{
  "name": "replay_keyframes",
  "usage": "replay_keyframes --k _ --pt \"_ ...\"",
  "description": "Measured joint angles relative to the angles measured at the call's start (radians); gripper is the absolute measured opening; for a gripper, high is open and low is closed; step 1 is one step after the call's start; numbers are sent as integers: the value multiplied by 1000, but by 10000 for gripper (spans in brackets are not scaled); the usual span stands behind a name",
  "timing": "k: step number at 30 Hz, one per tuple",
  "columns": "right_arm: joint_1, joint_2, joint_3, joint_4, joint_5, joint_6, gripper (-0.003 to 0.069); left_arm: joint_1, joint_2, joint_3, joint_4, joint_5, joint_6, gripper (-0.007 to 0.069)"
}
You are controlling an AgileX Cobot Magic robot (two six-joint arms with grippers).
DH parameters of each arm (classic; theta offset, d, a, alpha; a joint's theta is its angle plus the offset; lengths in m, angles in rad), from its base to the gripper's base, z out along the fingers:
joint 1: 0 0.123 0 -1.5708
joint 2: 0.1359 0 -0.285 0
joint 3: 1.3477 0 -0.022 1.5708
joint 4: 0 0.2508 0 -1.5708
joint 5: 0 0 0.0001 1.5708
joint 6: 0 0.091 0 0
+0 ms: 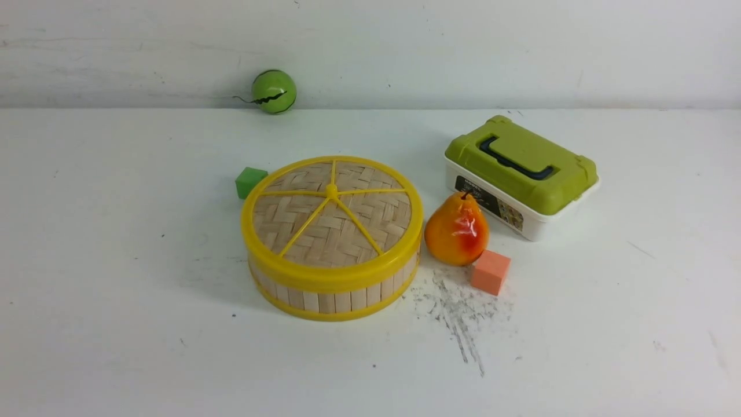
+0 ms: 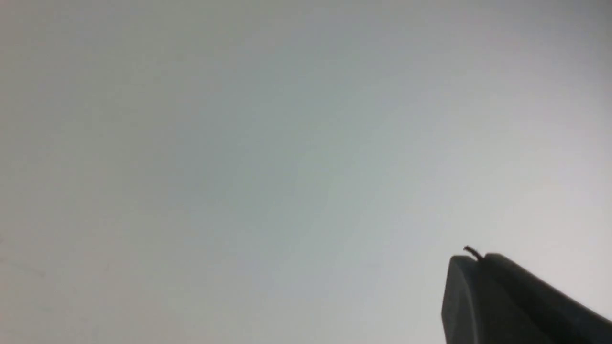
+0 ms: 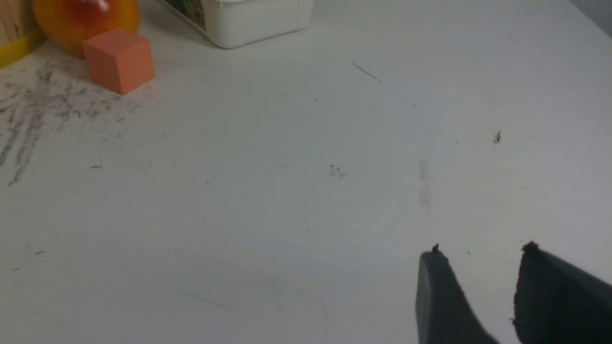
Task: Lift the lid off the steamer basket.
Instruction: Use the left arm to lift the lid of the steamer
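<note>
The lid [image 1: 333,219], a woven bamboo disc with a thick yellow rim, yellow spokes and a centre knob, sits closed on the steamer basket [image 1: 333,296] in the middle of the table in the front view. A sliver of the basket's wall shows in the right wrist view [image 3: 12,33]. Neither arm shows in the front view. My left gripper [image 2: 478,260] is shut and empty over bare white surface. My right gripper [image 3: 480,253] is open and empty above the table, to the right of the basket and well short of it.
An orange-yellow pear [image 1: 457,230] and an orange cube [image 1: 490,271] stand just right of the basket. A white box with a green lid [image 1: 521,174] is behind them. A green cube [image 1: 250,181] sits behind-left of the basket. A green ball [image 1: 274,91] lies at the back wall.
</note>
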Motion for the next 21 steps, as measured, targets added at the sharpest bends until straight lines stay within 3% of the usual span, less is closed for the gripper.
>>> replay_keyframes --k 4,15,18,21 --pt "0 0 0 0 0 0 239 0 235 -132 -34 188 103 -13" --pt "0 0 0 0 0 0 239 0 842 -388 -61 496 126 -13" --pt "0 0 0 0 0 0 239 0 1027 -560 -107 724 133 -13" --pt "0 0 0 0 0 0 239 0 1123 -671 -131 845 159 -13"
